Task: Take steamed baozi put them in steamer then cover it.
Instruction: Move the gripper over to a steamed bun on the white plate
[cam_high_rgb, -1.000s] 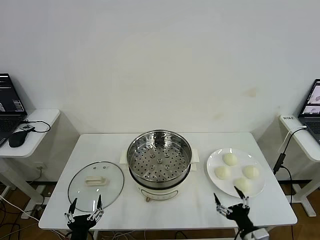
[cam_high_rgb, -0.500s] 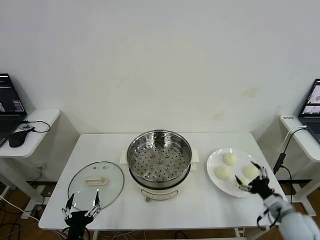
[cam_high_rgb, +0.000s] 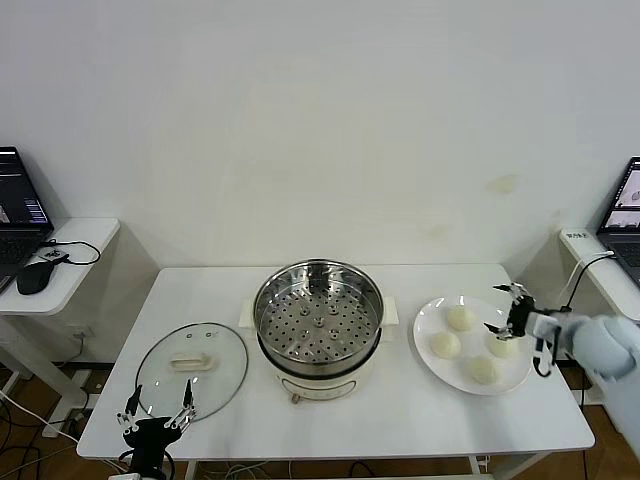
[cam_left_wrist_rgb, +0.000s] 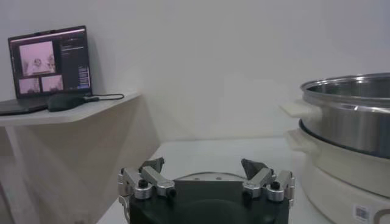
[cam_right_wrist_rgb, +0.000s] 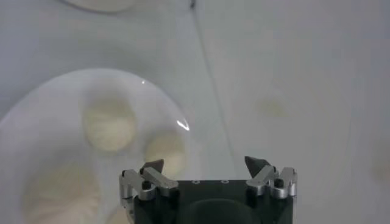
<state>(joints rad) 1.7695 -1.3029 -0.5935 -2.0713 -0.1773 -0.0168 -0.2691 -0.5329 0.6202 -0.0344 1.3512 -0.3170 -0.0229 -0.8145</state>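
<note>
Stainless steel still shows bare inside the steamer (cam_high_rgb: 318, 318) at the middle of the desk (cam_high_rgb: 400, 420), while the right hand (cam_high_rgb: 506, 311), fingers spread and gripping nothing, has swung up from the desk's near edge to hover over the far right side of the white plate (cam_high_rgb: 430, 318), so the first pick looks about to begin. All four steamed baozi (cam_high_rgb: 459, 318) remain on that plate just right of the pot; the cover (cam_high_rgb: 192, 368) lies flat on the left, with the left hand (cam_high_rgb: 155, 418) parked open near it, and nothing blocks the short carry.
</note>
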